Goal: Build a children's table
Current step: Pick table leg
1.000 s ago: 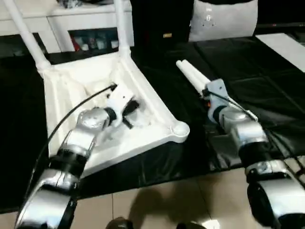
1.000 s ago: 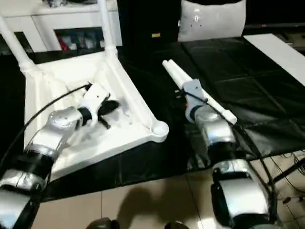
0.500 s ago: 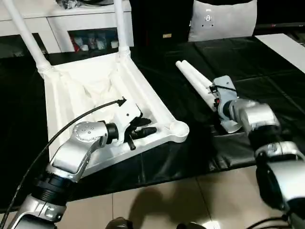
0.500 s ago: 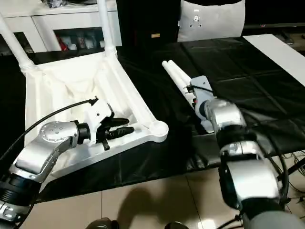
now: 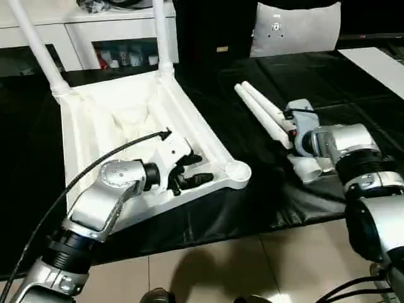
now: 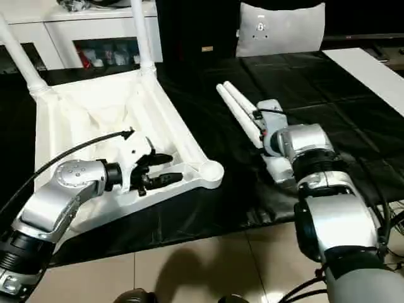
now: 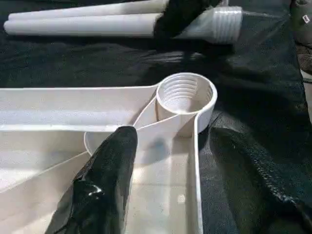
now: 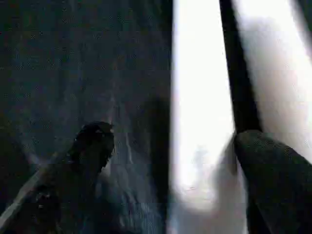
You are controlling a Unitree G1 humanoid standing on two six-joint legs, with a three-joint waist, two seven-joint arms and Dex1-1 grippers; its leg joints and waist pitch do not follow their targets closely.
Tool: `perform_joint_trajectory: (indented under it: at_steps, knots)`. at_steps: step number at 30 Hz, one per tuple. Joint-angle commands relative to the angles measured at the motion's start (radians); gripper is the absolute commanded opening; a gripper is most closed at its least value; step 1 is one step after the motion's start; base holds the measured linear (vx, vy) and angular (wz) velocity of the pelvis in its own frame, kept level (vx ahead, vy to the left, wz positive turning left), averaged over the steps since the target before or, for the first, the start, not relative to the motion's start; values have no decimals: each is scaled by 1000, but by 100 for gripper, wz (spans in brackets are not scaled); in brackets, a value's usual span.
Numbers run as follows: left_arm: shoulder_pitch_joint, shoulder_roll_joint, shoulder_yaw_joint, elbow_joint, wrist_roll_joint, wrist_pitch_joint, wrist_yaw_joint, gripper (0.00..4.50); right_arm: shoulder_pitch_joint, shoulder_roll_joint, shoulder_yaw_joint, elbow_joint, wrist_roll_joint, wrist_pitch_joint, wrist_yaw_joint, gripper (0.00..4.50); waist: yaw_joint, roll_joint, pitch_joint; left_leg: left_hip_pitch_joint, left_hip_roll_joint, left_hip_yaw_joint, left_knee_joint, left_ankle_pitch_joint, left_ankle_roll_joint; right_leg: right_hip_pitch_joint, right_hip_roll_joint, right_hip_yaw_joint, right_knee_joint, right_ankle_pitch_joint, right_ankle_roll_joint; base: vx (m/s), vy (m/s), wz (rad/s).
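Currently: tabletop (image 5: pixel 113 120) upturned on black work table (image 5: pixel 353 88), two legs fitted; two loose legs (image 5: pixel 265 113) beside. Left gripper (image 5: pixel 189 177) spread near empty socket (image 5: pixel 238 170); right gripper (image 8: pixel 170 156) spread, straddling loose leg. Risk: round leg rolls, pinch slips.

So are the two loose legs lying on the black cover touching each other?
Not touching. In the right wrist view the two loose legs lie close side by side along their length with black cover showing between them; the left eye view agrees.
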Motion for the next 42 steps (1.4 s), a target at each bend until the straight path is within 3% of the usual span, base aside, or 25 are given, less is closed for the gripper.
perform_joint_trajectory:
  at_steps: [1,2,6,8,9,14,24,33,35,36,37,40,41,42]
  knots:
    - [2,6,-7,-31,8,15,2,309,7,-13,-7,26,-8,16,5,450,0,1,-86,14,40,-9,-63,-197,-11,60,-57,50,-62,-196,-233,0,0,0]
    - [1,6,-7,-32,7,17,2,336,8,-17,-9,30,-8,15,5,450,-1,0,-86,12,39,-9,-63,-192,-9,61,-55,50,-61,-191,-233,0,0,0]
    - [2,7,-9,-36,7,19,2,355,13,-27,-10,43,-4,13,20,450,0,-1,-86,13,39,-8,-61,-189,-2,60,-56,49,-62,-200,-233,0,0,0]
    - [0,7,-10,-35,9,17,3,389,16,-24,0,45,-6,18,38,450,0,2,-86,12,39,-8,-61,-193,0,60,-55,48,-62,-202,-232,0,0,0]
    - [0,8,-10,-35,9,17,3,393,17,-23,1,46,-6,18,42,422,1,1,-86,13,40,-9,-61,-195,1,60,-56,48,-62,-203,-232,0,0,0]
    - [-4,8,-11,-34,12,20,4,433,12,-14,3,58,-3,18,55,383,0,2,-86,13,40,-9,-61,-204,-2,59,-55,48,-62,-210,-235,0,0,0]
    - [-5,4,-16,-34,13,24,5,450,8,5,1,59,3,22,75,310,-1,1,-84,14,40,-11,-62,-222,-9,57,-56,48,-65,-245,-224,0,0,0]
    - [-8,-2,-17,-31,16,27,6,450,22,20,-41,42,37,7,59,220,-2,2,-83,15,40,-10,-61,-227,-9,56,-56,48,-65,-243,-226,0,0,0]
    - [-10,-3,-17,-29,16,26,7,450,37,24,-80,26,69,-27,50,214,-1,3,-83,15,40,-10,-61,-231,-10,56,-56,48,-65,-248,-225,0,0,0]
    - [-11,-3,-16,-28,16,26,8,450,48,29,-128,7,108,-60,32,205,-1,2,-84,16,41,-11,-62,-229,-10,57,-59,49,-66,-245,-221,0,0,0]
    - [-11,-3,-16,-28,16,26,8,450,48,29,-128,7,108,-60,32,205,-1,2,-83,16,41,-11,-62,-228,-10,56,-58,49,-65,-242,-219,0,0,0]
    - [-12,-11,-14,-25,15,23,17,450,71,45,-228,-44,192,-141,8,188,-1,1,-85,16,41,-9,-61,-222,-4,57,-60,50,-66,-226,-220,0,0,0]
    - [-12,-11,-14,-25,15,23,17,450,71,45,-228,-44,192,-141,8,188,-1,0,-87,14,40,-10,-60,-211,-2,59,-59,49,-62,-214,-222,0,0,0]
    - [-15,-25,-9,-21,15,20,34,450,86,55,-275,-87,234,-158,2,186,-1,0,-87,14,39,-10,-61,-201,2,59,-57,48,-61,-205,-227,0,0,0]
